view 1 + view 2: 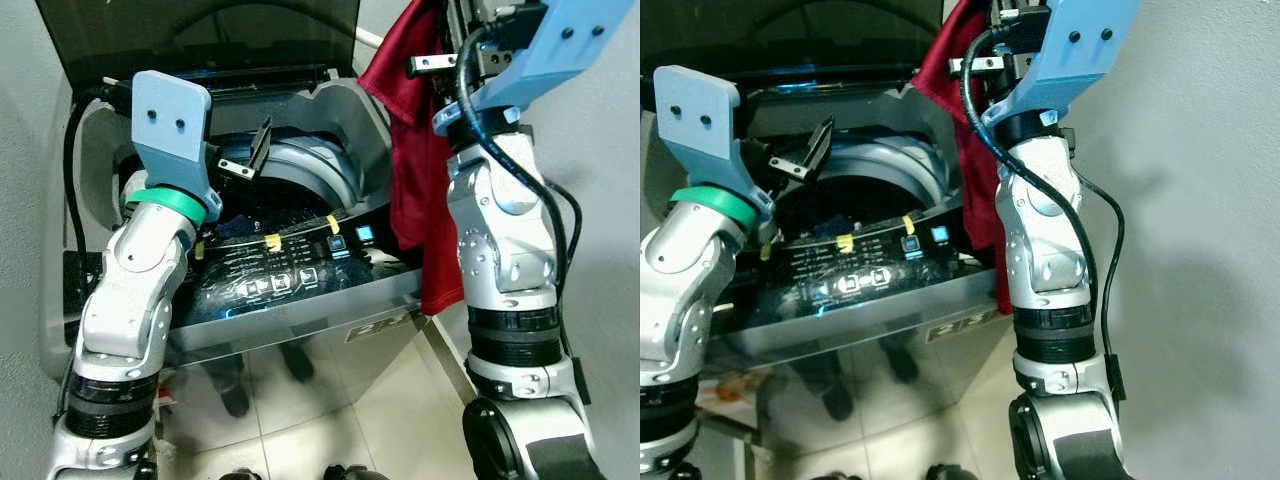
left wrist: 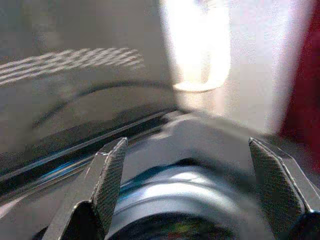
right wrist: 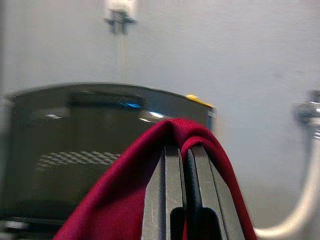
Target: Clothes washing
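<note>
The left gripper [image 1: 245, 155] hovers above the open drum [image 1: 290, 195] of the washing machine [image 1: 300, 290], its two black fingers [image 2: 107, 175] spread well apart with nothing between them. In the left wrist view the drum's grey rim curves below those fingers, blurred, and a strip of red shows at one edge of the picture. The machine's dark lid [image 1: 200, 35] stands raised behind the opening, and the glossy control panel [image 1: 290, 270] in front carries lit buttons and strips of yellow tape.

Further right, the right gripper [image 3: 185, 195] is held high, beside the machine's right rear corner and above its top. Its fingers are pressed together on a fold of the red cloth [image 1: 415, 170], which drapes over their tips in the right wrist view. From there the cloth hangs down along the right arm [image 1: 505, 230], outside the drum, its lower hem reaching below the machine's front edge.

The inside of the drum is dark and its contents cannot be made out. The top of the cloth and the right gripper are cut off by the upper edge of the head views. A white hose [image 3: 300, 210] on the wall is blurred.
</note>
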You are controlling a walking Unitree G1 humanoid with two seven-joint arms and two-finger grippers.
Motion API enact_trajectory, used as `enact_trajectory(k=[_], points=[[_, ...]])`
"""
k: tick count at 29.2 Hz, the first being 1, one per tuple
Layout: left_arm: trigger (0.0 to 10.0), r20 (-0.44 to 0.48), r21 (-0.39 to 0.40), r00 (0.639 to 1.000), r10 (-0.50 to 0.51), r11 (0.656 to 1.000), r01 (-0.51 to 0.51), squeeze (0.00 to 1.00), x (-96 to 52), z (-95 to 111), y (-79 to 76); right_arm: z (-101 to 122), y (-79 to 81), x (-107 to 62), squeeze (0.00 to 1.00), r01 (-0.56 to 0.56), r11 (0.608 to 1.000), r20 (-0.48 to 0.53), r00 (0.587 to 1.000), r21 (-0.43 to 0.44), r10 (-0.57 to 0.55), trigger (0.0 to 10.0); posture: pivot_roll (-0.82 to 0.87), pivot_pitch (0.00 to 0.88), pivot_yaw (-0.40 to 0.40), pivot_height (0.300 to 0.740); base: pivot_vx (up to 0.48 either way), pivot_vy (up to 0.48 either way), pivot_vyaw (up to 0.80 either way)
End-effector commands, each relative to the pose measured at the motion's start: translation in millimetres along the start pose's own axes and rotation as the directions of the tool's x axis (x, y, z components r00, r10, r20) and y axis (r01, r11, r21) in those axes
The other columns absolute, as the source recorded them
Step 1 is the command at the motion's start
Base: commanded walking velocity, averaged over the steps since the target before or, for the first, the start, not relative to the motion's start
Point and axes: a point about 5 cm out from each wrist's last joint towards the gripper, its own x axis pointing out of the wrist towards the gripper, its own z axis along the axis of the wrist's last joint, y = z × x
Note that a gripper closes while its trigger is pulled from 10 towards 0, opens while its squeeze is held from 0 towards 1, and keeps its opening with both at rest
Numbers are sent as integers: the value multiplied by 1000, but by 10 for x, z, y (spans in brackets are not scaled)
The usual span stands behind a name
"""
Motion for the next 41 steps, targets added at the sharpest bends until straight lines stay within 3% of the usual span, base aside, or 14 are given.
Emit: enact_trajectory(k=[1,4,8,10,14,16,18,22,26,34,36,38,39,41], points=[[10000,14,-47,992,-124,991,125,0,-31,47,-122,146,106,76,0,-92,995,59,994,35,89,10000,66,63,13,740,0,0,0],[10000,101,-243,845,-526,810,533,0,-194,187,-552,391,224,285,0,-273,951,152,956,146,251,10000,58,69,14,740,0,0,0],[10000,124,-302,759,-639,705,642,0,-218,151,-772,565,277,430,0,-351,908,221,927,227,302,10000,51,73,16,740,0,0,0],[10000,102,-323,799,-592,740,590,0,27,0,-784,808,359,518,0,-462,808,333,875,365,350,10000,39,80,12,740,0,0,0],[10000,86,-320,821,-565,765,560,0,129,-61,-767,886,378,531,0,-501,765,372,854,405,363,10000,39,80,12,740,0,0,0],[10000,29,-266,923,-384,887,377,0,496,-183,-487,972,341,524,0,-552,701,416,825,450,383,10000,22,81,7,740,0,0,0],[10000,-35,-138,991,-127,983,121,0,730,-221,4,918,232,498,0,-529,722,387,841,446,377,10000,17,83,13,740,0,0,0],[10000,-27,22,994,106,994,-106,0,749,-92,532,754,89,445,0,-463,788,302,881,405,363,10000,21,88,13,740,0,0,0],[10000,31,144,976,214,966,-216,0,492,276,1101,-69,83,320,0,-310,944,-95,942,116,321,10000,39,95,19,740,0,0,0],[10000,-47,277,967,249,934,-227,0,308,20,882,-641,510,331,0,-297,953,-274,923,-61,270,10000,69,97,10,740,0,0,0],[10000,-152,144,985,82,988,-60,0,195,-243,458,-837,710,287,0,-346,929,-360,889,-128,281,10000,81,98,1,740,0,0,0],[10000,-152,144,985,82,988,-60,0,195,-243,458,-837,710,287,0,-346,929,-360,889,-128,281,10000,81,98,1,740,0,0,0],[10000,-187,-1,971,-146,989,148,0,33,-361,-15,-893,819,258,0,-379,914,-370,877,-142,306,10000,85,101,-5,740,0,0,0],[10000,-188,-58,951,-245,970,238,0,-69,-383,-237,-883,838,261,0,-382,914,-355,880,-136,315,10000,85,101,-5,740,0,0,0]])
